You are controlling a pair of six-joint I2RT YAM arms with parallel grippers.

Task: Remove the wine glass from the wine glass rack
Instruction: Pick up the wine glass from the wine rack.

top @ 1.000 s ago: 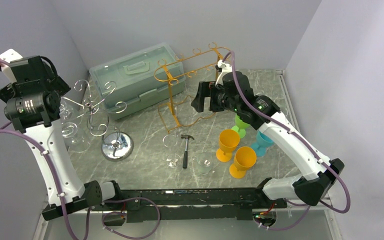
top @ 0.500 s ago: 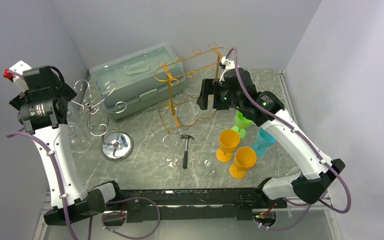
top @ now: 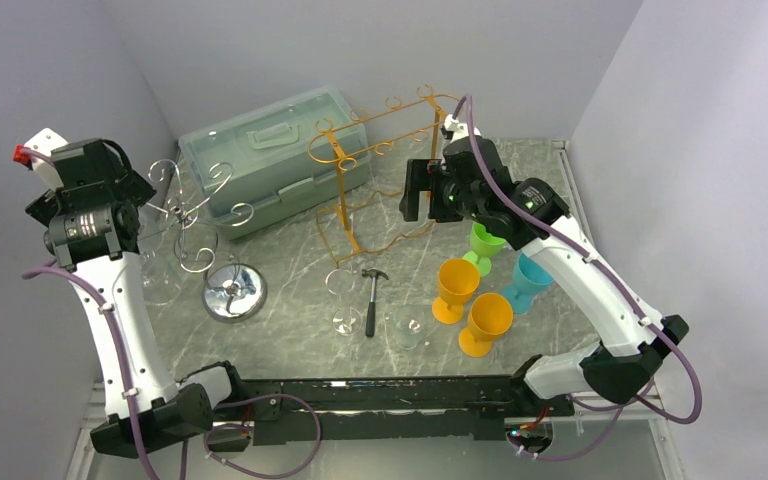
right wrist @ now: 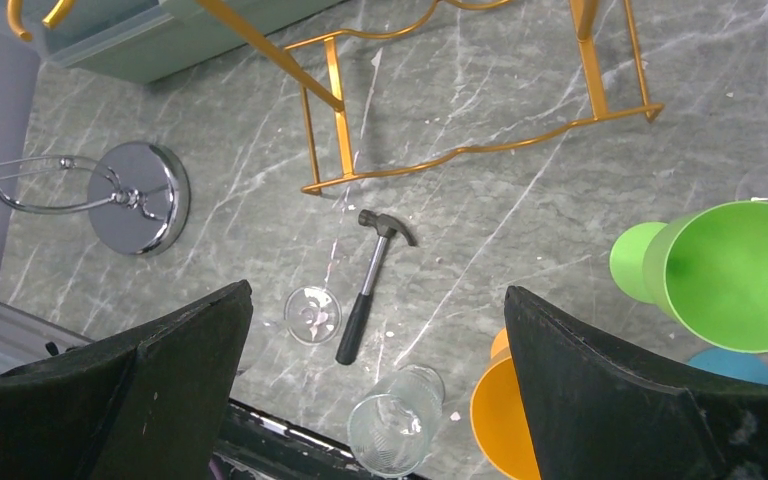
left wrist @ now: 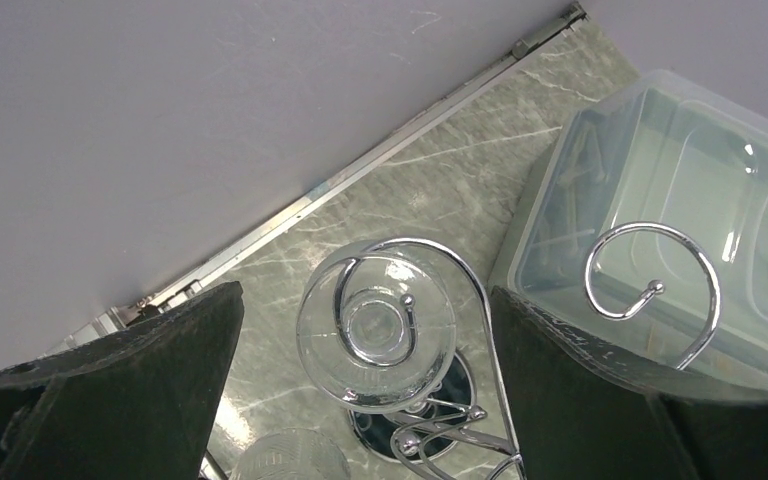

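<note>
Left gripper [left wrist: 365, 300] is shifted lower in frame than before; it and right gripper [right wrist: 378, 290] are spread wide, empty. Clear wine glass [left wrist: 375, 330] is hung upside-down on rack [top: 232, 292].

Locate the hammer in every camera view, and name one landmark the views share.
Top external: the hammer lies on the table at lower centre.
Left wrist: not in this view.
Right wrist: the hammer lies just below centre, head pointing up.
Shared landmark: the pale green storage box, seen in all three.
</note>
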